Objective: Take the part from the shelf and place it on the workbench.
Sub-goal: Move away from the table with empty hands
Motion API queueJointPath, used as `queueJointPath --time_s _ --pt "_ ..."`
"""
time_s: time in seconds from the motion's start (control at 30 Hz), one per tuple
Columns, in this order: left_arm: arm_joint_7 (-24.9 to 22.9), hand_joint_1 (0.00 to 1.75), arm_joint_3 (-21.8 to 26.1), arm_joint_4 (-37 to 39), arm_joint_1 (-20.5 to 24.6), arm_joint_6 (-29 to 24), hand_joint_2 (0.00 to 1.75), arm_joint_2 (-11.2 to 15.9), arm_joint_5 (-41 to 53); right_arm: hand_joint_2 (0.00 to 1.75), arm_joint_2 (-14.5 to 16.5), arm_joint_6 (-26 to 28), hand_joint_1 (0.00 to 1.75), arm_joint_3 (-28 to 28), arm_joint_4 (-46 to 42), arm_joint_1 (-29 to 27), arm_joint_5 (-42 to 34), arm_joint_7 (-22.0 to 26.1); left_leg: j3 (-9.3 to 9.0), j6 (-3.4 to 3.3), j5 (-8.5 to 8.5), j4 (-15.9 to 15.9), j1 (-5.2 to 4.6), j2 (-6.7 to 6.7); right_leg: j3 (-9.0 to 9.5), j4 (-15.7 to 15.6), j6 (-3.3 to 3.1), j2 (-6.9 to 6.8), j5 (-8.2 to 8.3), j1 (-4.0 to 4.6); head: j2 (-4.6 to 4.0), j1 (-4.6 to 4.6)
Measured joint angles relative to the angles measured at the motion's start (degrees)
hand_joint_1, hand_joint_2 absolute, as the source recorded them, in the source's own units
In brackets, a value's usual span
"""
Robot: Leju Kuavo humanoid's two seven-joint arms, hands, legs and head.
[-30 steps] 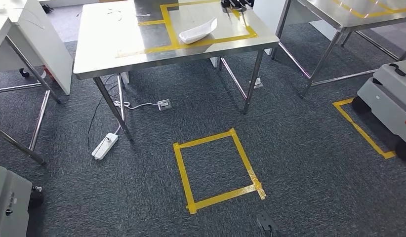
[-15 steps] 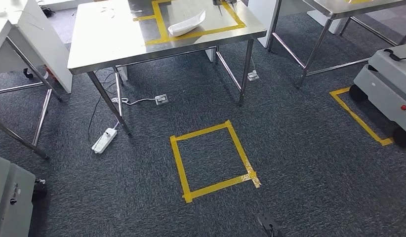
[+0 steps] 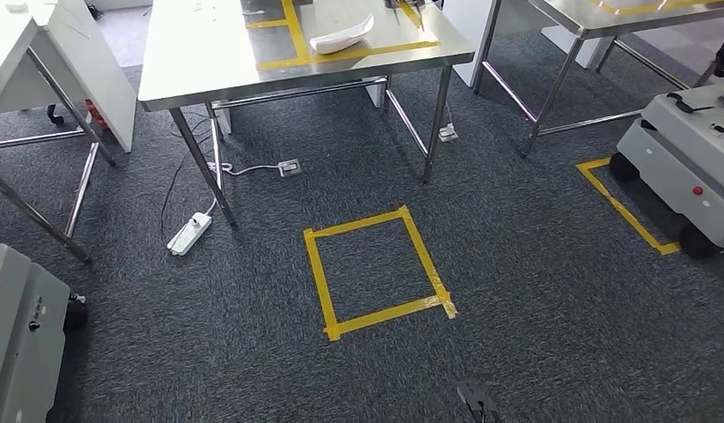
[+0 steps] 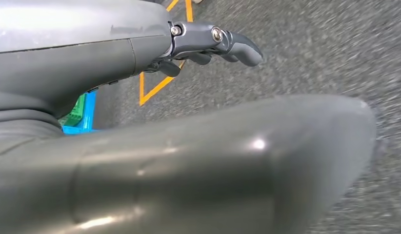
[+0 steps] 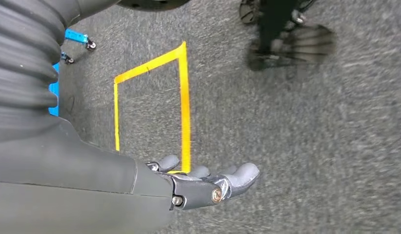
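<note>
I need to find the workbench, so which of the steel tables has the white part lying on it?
The middle steel table, straight ahead beyond the yellow floor square. The white part lies inside its yellow tape outline; the other tables show none.

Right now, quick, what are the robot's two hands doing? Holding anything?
Left hand: holds nothing, fingers loosely out over the carpet, open.
Right hand: holds nothing, fingers stretched out and apart, open.

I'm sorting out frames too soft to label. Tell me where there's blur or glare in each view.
Head view: sharp, with bright glare on the steel workbench. Left wrist view: carpet streaked by motion blur; left hand crisp, highlights on its cover. Right wrist view: carpet smeared, right hand sharper.
</note>
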State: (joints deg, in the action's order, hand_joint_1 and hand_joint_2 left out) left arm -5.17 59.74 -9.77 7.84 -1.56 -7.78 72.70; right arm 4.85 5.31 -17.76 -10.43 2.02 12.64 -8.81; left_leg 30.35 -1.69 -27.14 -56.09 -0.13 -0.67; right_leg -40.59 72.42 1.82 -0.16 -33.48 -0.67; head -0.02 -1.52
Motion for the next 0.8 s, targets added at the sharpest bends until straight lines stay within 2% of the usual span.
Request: queueJointPath --time_s 0.03,0.07,0.1,0.13,0.17,0.2,0.23,0.27,0.33,0.37,0.4,0.47,0.5,0.53,0.57,0.6,0.63,0.67,0.7,0.73,0.8 --pt "0.06 0.00 -0.01 0.00 -0.05 0.14 0.00 -0.03 0.00 1.75 -0.01 -0.05 0.00 -0.02 0.00 0.00 0.10 -0.14 0.97 0.13 0.65 -0.29 0.06 -0.07 0.44 1.72 0.20 0.00 0.56 -0.09 -0.01 -0.01" --pt "0.21 0.00 -0.01 0.00 -0.07 0.45 0.00 -0.04 0.00 1.75 -0.01 -0.13 0.00 -0.03 0.00 0.00 0.21 -0.21 2.06 0.33 1.23 -0.72 0.16 -0.10 1.73 1.63 0.35 0.00 2.18 -0.20 -0.01 -0.02" --pt "0.38 0.00 -0.02 0.00 -0.07 0.83 0.00 -0.04 0.00 1.75 -0.02 -0.21 0.00 -0.03 0.00 0.02 0.30 -0.19 3.31 0.60 1.73 -1.27 0.30 -0.11 3.95 -0.39 0.48 -0.01 4.03 -0.34 -0.01 -0.03" --pt "0.55 0.00 -0.02 -0.01 -0.05 1.20 0.00 -0.02 0.00 1.75 -0.01 -0.27 0.00 -0.03 0.00 0.09 0.33 -0.07 4.40 0.94 2.13 -1.90 0.38 -0.11 6.64 -3.85 0.60 0.00 4.59 -0.42 -0.01 -0.05" --pt "0.68 0.00 -0.03 -0.04 -0.04 1.49 0.00 0.00 -0.01 1.75 0.01 -0.26 0.00 -0.05 -0.01 0.18 0.29 0.16 5.32 1.28 2.42 -2.50 0.42 -0.11 9.44 -7.84 0.46 0.07 4.13 -0.34 -0.01 -0.10" --pt "0.84 0.00 -0.04 -0.07 -0.04 1.73 0.00 0.03 0.00 1.75 0.02 -0.24 0.00 -0.11 -0.01 0.26 0.17 0.46 5.93 1.66 2.69 -2.95 0.39 -0.11 11.44 -11.13 0.08 0.12 2.95 -0.21 -0.01 -0.15" --pt "1.11 0.00 -0.06 -0.10 -0.05 1.97 0.44 0.07 0.00 1.75 0.03 -0.21 0.00 -0.24 -0.02 0.31 -0.01 0.79 6.24 2.05 3.01 -3.15 0.35 -0.11 12.50 -13.22 -0.43 0.14 1.65 -0.02 -0.01 -0.18" --pt "1.49 0.00 -0.07 -0.13 -0.12 2.26 0.87 0.08 -0.01 1.75 0.03 -0.22 0.00 -0.41 -0.02 0.28 -0.20 1.11 6.34 2.42 3.37 -3.13 0.36 -0.12 12.89 -14.16 -1.09 0.15 1.27 0.17 -0.01 -0.22" --pt "2.50 0.00 -0.07 -0.14 -0.42 2.79 1.75 0.12 -0.22 1.75 0.03 -0.61 0.00 -0.77 -0.01 0.14 -0.37 1.43 6.69 3.14 3.44 -3.36 0.54 -0.04 12.29 -14.38 -2.23 -0.07 1.91 0.12 -0.01 -0.21" --pt "2.96 0.00 -0.06 -0.13 -0.64 3.03 1.75 0.13 -0.41 1.75 0.03 -1.01 0.00 -0.88 0.00 0.09 -0.28 1.51 7.16 3.42 2.28 -4.39 0.63 0.04 11.90 -14.46 -2.73 -0.17 2.36 0.06 -0.01 -0.17" --pt "3.29 0.00 -0.06 -0.13 -0.85 3.20 1.75 0.13 -0.57 1.75 0.02 -1.43 0.00 -0.95 0.00 0.07 -0.15 1.57 7.98 3.66 0.23 -6.56 0.70 0.14 11.41 -14.53 -3.13 -0.27 2.84 0.00 -0.01 -0.11" --pt "3.15 0.00 -0.54 -0.11 -1.42 3.41 1.75 0.15 -1.13 1.75 0.01 -2.20 0.00 -0.95 -0.08 0.05 0.04 1.96 10.07 3.99 -4.87 -13.69 0.72 0.29 10.41 -14.50 -3.51 -0.37 3.66 0.12 -0.01 -0.03" --pt "2.86 0.00 -1.14 -0.11 -1.84 3.44 1.75 0.21 -1.73 1.75 0.01 -2.46 0.00 -0.89 -0.20 0.04 0.01 2.22 10.78 4.07 -6.34 -16.99 0.73 0.34 9.90 -14.47 -3.54 -0.40 4.05 0.21 -0.01 -0.03" --pt "2.53 0.00 -2.01 -0.10 -2.40 3.46 1.75 0.31 -2.65 1.31 0.00 -2.68 0.00 -0.81 -0.43 0.03 -0.09 2.51 10.67 4.04 -6.61 -18.72 0.72 0.36 9.44 -14.43 -3.52 -0.41 4.41 0.28 -0.01 -0.03" --pt "2.35 0.00 -2.94 -0.09 -3.00 3.49 1.75 0.40 -3.88 0.87 -0.02 -2.80 0.00 -0.69 -0.77 0.03 -0.26 2.73 9.47 3.91 -5.83 -18.23 0.70 0.38 9.06 -14.39 -3.44 -0.40 4.72 0.33 -0.01 -0.02" --pt "2.27 0.00 -3.85 -0.06 -3.61 3.50 1.75 0.53 -5.15 0.44 -0.04 -2.91 0.00 -0.54 -1.17 0.05 -0.45 2.89 7.24 3.69 -4.43 -15.54 0.68 0.39 8.77 -14.36 -3.31 -0.39 4.98 0.35 -0.01 -0.02" --pt "2.25 0.00 -4.66 -0.03 -4.12 3.51 1.31 0.62 -6.38 0.00 -0.09 -3.00 0.00 -0.37 -1.60 0.09 -0.65 3.02 4.36 3.38 -3.22 -11.44 0.64 0.40 8.64 -14.33 -3.14 -0.38 5.20 0.37 -0.01 -0.02" --pt "2.26 0.00 -5.43 0.01 -4.53 3.52 0.87 0.75 -7.60 0.00 -0.13 -3.09 0.00 -0.17 -2.05 0.14 -0.84 3.14 1.55 3.07 -2.65 -7.31 0.49 0.42 8.51 -14.29 -2.91 -0.44 5.40 0.43 -0.01 -0.02" --pt "2.32 0.00 -6.36 0.05 -4.91 3.52 0.44 0.87 -8.92 0.00 -0.20 -3.15 0.00 0.05 -2.48 0.21 -1.03 3.26 -0.37 2.79 -2.41 -4.22 0.34 0.46 8.44 -14.27 -2.60 -0.52 5.62 0.45 -0.01 -0.04" --pt "2.38 0.00 -7.43 0.07 -5.30 3.48 0.00 1.00 -10.35 0.00 -0.27 -3.21 0.00 0.36 -2.95 0.29 -1.30 3.43 -1.37 2.56 -2.56 -2.32 0.16 0.48 8.39 -14.25 -2.28 -0.60 5.83 0.46 -0.01 -0.02" --pt "2.53 0.00 -10.14 0.05 -6.33 3.39 0.00 1.27 -13.99 0.00 -0.56 -3.28 0.00 1.16 -3.89 0.27 -1.97 3.75 -1.33 2.44 -2.62 -1.47 0.04 0.44 8.26 -14.25 -2.46 -0.66 5.94 0.55 0.00 -0.04"
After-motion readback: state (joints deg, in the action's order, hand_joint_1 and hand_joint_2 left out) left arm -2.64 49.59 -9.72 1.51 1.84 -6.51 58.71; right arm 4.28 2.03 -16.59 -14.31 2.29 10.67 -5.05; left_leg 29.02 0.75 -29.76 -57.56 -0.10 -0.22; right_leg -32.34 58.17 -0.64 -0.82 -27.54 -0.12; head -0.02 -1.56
